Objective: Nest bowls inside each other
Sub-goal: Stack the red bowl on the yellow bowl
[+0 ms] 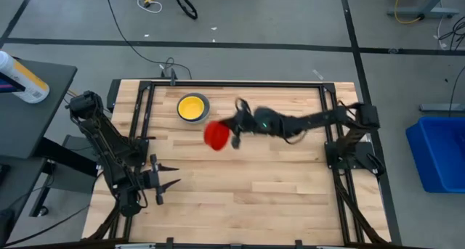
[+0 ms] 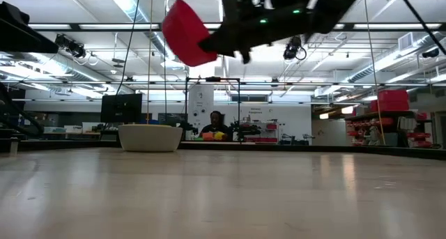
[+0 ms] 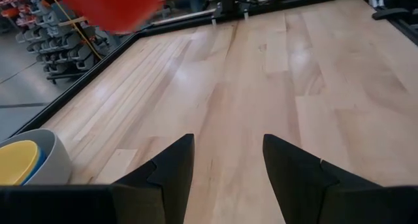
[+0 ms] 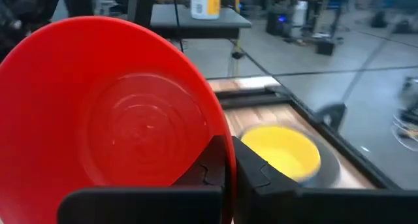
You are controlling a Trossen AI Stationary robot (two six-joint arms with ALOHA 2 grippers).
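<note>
Bowl stack (image 1: 193, 107) on the table (image 1: 276, 184) near its far edge, lone bowl (image 1: 216, 136) held tilted above the table beside the stack, right gripper (image 1: 236, 136) at that bowl's rim, left gripper (image 1: 171, 177) apart at the near left.

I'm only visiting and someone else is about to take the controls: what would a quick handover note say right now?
Right end effector: shut on the rim of the small round red plastic bowl, held tilted in the air above the wooden table.
Left end effector: open, empty, waiting near the table's front left.
Stack: yellow plastic bowl on top, a blue rim showing under it, grey bowl outermost, at the table's far side.
Done: at least three bowls nested.
Left: carry the red bowl over the stack, lower it in, release.
</note>
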